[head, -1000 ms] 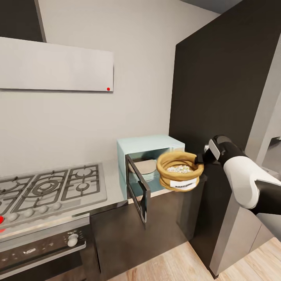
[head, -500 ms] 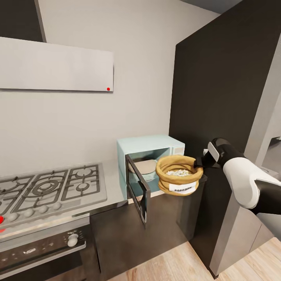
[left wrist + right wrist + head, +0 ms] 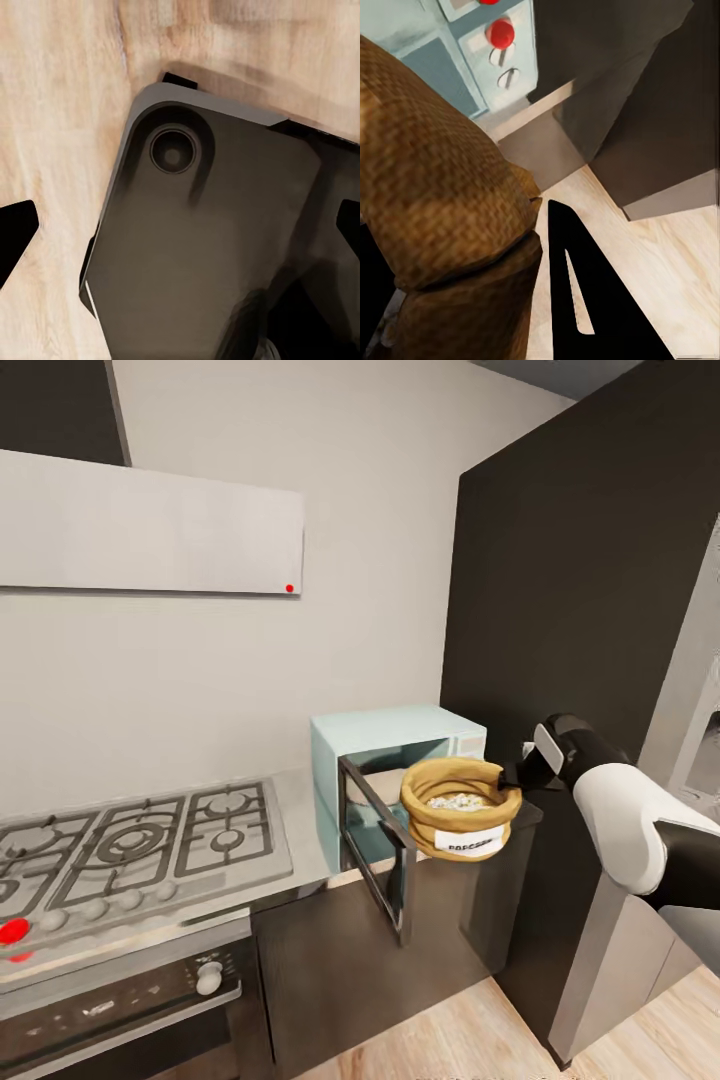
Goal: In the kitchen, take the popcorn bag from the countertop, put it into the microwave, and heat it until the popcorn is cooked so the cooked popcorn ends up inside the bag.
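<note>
The tan popcorn bag [image 3: 460, 815] hangs in the air just in front of the open mint-blue microwave [image 3: 400, 735], level with its cavity. White popcorn [image 3: 458, 800] shows inside the rolled rim. My right gripper [image 3: 510, 775] is shut on the bag's right rim. The right wrist view has the woven bag [image 3: 435, 195] pressed against a dark finger [image 3: 574, 300], with the microwave's white knobs [image 3: 504, 66] and red light [image 3: 500, 32] beyond. The microwave door [image 3: 385, 850] swings out to the left. My left gripper [image 3: 180, 232] is open over the wood floor and my own dark base.
A grey gas hob [image 3: 130, 850] lies left of the microwave on the grey countertop [image 3: 303, 840], with a dark oven [image 3: 110, 1000] below. A tall dark cabinet [image 3: 580, 610] rises right behind the bag. A pale hood [image 3: 150, 525] hangs above.
The head view has shifted, so the kitchen sits further right in the picture. The bag is at about the same height and now overlaps more of the microwave's opening, still in my right gripper.
</note>
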Tool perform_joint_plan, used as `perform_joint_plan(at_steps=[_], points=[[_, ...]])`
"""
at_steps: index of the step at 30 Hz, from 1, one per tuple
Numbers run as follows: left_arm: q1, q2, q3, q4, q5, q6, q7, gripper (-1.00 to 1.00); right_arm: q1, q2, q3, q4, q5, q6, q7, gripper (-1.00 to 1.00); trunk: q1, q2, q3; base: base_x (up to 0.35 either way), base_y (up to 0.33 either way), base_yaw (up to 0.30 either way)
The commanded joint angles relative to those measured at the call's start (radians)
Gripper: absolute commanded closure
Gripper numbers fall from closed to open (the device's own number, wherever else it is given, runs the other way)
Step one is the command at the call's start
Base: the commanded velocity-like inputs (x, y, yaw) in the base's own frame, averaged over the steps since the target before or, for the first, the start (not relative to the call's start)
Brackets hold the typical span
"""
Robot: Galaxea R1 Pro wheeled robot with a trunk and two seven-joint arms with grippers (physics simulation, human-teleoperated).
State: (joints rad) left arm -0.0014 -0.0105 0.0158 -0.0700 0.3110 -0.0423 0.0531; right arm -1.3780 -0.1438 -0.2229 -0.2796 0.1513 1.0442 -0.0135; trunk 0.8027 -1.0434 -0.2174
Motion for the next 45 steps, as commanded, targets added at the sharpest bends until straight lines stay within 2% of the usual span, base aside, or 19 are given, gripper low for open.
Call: perform_joint_plan(at_steps=[1, 19, 28, 45], points=[[0.000, 0.000, 0.001, -0.001, 0.003, -0.002, 0.002, -1.00, -0.001, -0.001, -0.009, -0.001, 0.005, 0.003, -0.002, 1.00, 0.000, -0.001, -0.001, 0.000, 0.065, -0.223], [0.000, -0.001, 0.001, -0.001, 0.003, -0.002, 0.002, -1.00, -0.001, -0.001, -0.007, -0.001, 0.007, 0.003, -0.002, 1.00, 0.000, -0.001, -0.001, 0.000, 0.004, -0.243], [0.000, -0.002, 0.001, -0.001, 0.002, -0.002, 0.001, -1.00, -0.001, 0.000, -0.009, -0.001, 0.005, 0.003, -0.001, 1.00, 0.000, -0.001, -0.001, 0.000, 0.016, -0.026], [0.000, -0.001, 0.001, -0.001, 0.002, -0.002, -0.006, -1.00, -0.001, -0.001, -0.018, -0.006, -0.001, 0.003, 0.000, 1.00, 0.000, -0.001, -0.001, 0.000, 0.275, 0.000]])
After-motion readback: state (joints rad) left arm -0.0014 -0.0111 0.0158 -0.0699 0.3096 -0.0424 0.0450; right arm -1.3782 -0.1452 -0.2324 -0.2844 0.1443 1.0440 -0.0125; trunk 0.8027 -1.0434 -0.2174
